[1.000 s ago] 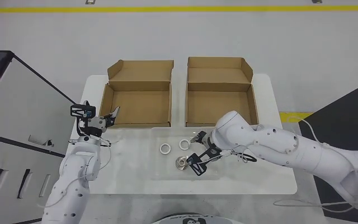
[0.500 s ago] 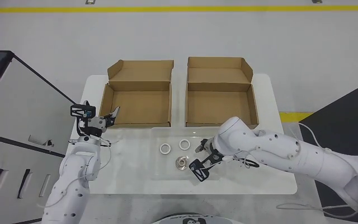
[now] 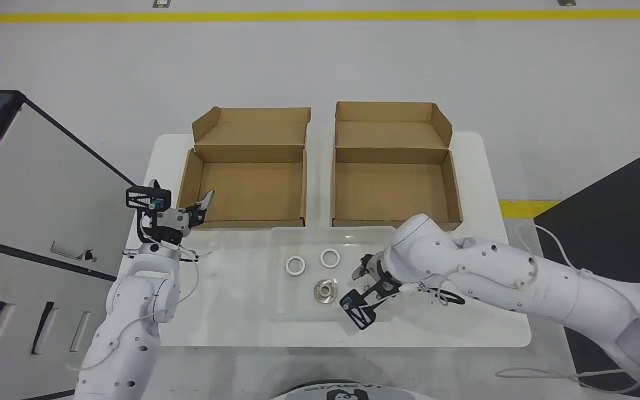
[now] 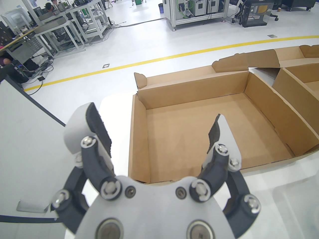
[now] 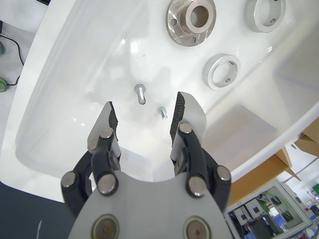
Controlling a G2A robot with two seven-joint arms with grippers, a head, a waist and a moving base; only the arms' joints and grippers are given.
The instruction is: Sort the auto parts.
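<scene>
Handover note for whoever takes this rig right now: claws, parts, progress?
Left claw: open, empty, beside the left box.
Right claw: open, empty, over the tray, above the large bolt and small bolt.
Flange, one ring and a second ring lie in the tray too.
Left box and right box are empty: nothing sorted.
Left to do: all five parts.

Left wrist view's edge cuts off the right box [image 4: 295,85] — the tray [image 4: 291,195] too.
</scene>
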